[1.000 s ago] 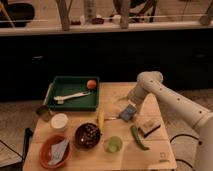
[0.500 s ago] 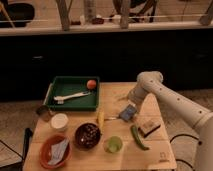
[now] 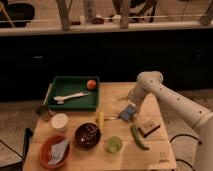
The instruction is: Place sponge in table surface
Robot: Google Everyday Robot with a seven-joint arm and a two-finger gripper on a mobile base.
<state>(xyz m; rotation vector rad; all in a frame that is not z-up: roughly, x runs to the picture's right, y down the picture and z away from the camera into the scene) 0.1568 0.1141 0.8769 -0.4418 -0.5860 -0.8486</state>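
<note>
The light-wood table surface (image 3: 150,150) fills the middle of the camera view. A blue-grey sponge (image 3: 127,113) is at the centre right of it, right under my gripper (image 3: 131,105), which comes down from the white arm (image 3: 165,95) on the right. I cannot tell whether the sponge rests on the wood or hangs just above it.
A dark green tray (image 3: 74,93) at the back left holds an orange ball (image 3: 91,84) and a white brush. Near the front are a dark bowl (image 3: 88,135), a red bowl (image 3: 54,151), a white cup (image 3: 59,121), a green cup (image 3: 114,144), a green pepper (image 3: 138,137), and a brown block (image 3: 149,127).
</note>
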